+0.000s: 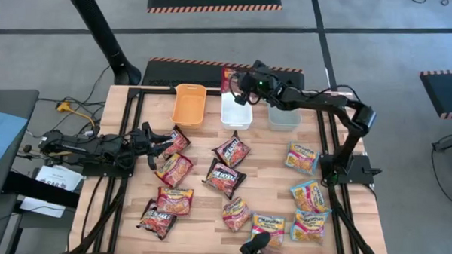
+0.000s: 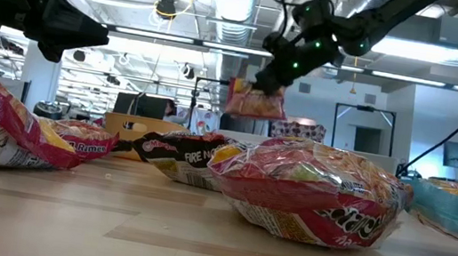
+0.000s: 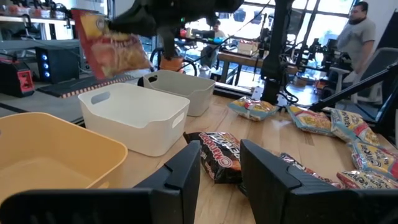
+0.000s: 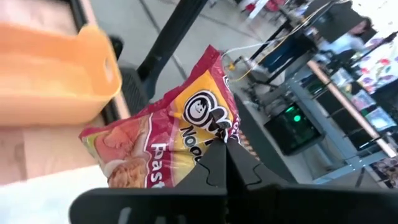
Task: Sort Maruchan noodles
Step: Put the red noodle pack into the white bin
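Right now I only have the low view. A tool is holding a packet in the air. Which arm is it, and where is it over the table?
Observer: That is the right tool, shut on a red-orange packet, at the far left corner of the white bin.
Operator: Bin order?
Observer: Along the far edge, from the left arm's side: orange bin, white bin, grey bin.
Operator: And the left tool?
Observer: The left tool is open and holds nothing, high over the table's left side, facing a dark packet.
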Tool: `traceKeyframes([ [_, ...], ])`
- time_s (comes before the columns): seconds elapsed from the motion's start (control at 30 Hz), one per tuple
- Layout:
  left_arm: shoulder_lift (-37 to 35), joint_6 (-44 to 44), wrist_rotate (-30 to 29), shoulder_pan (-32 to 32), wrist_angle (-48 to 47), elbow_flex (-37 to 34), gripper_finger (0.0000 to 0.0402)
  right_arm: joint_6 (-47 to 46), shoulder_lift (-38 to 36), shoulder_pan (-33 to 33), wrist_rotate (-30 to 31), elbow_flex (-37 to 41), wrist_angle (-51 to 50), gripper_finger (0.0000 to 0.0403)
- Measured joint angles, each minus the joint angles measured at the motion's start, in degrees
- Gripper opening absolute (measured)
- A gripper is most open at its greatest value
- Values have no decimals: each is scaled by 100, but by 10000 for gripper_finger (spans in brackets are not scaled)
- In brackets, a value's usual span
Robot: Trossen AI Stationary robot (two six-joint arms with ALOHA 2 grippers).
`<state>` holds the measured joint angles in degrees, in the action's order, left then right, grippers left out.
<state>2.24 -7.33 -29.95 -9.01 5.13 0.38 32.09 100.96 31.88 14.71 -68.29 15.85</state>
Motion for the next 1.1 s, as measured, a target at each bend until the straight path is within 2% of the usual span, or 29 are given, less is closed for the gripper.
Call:
traceKeyframes([
  [0.27,0,0,2,1,2,-1,102,140,349,4,-131,0,-60,5],
  [0.7,0,0,0,0,2,-2,102,138,346,96,-132,0,-250,9],
  [1.1,0,0,-2,-1,2,-2,103,66,344,304,-136,0,596,10],
])
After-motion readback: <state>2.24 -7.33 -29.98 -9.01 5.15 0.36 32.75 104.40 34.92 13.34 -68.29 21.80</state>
